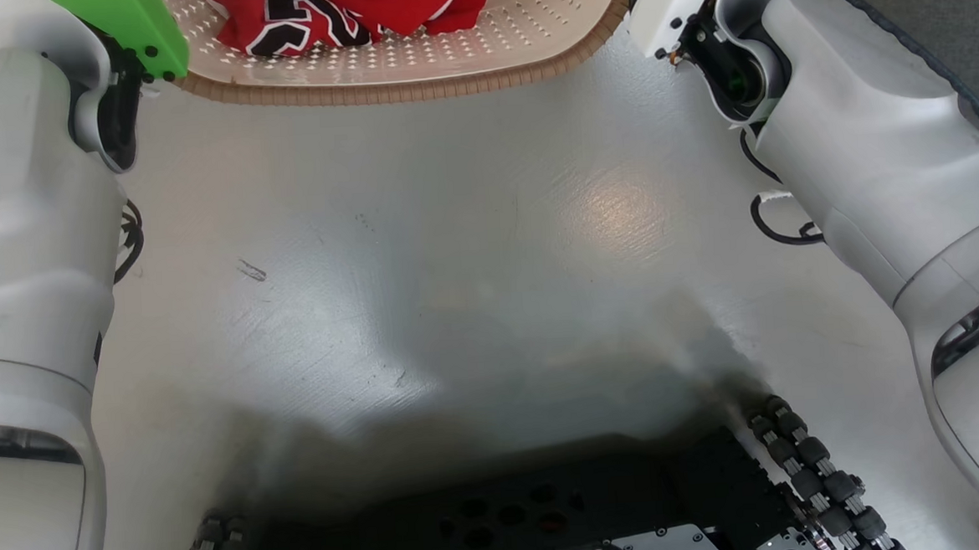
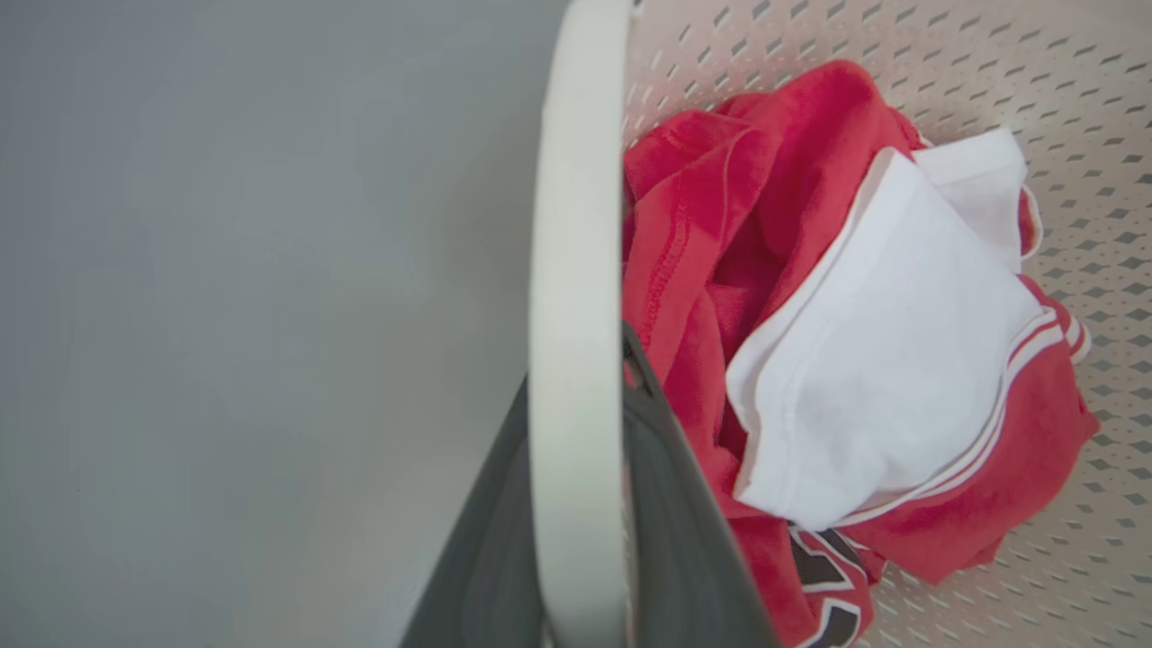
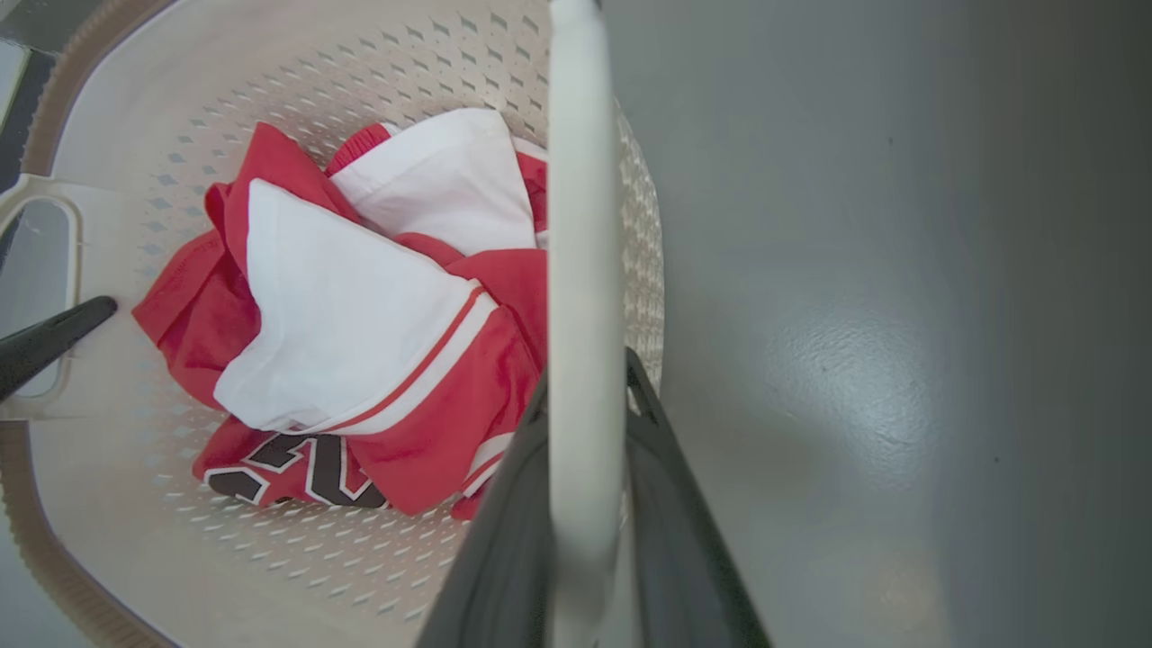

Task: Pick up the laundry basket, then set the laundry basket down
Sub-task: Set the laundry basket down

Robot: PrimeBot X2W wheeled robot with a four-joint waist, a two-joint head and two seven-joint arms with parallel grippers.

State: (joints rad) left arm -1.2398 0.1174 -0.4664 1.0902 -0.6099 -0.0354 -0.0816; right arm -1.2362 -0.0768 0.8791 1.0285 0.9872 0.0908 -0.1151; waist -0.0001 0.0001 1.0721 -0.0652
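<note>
Head view: the laundry basket (image 1: 412,69) spans between the left forearm (image 1: 26,232) and the right forearm (image 1: 885,145).

Left wrist view: the left gripper (image 2: 580,360) is clamped tight on the basket's white handle (image 2: 576,225). A red-and-white jersey (image 2: 810,342) lies inside the basket.

Right wrist view: the right gripper (image 3: 585,378) is pinched tight on the basket's opposite handle (image 3: 580,180).
</note>
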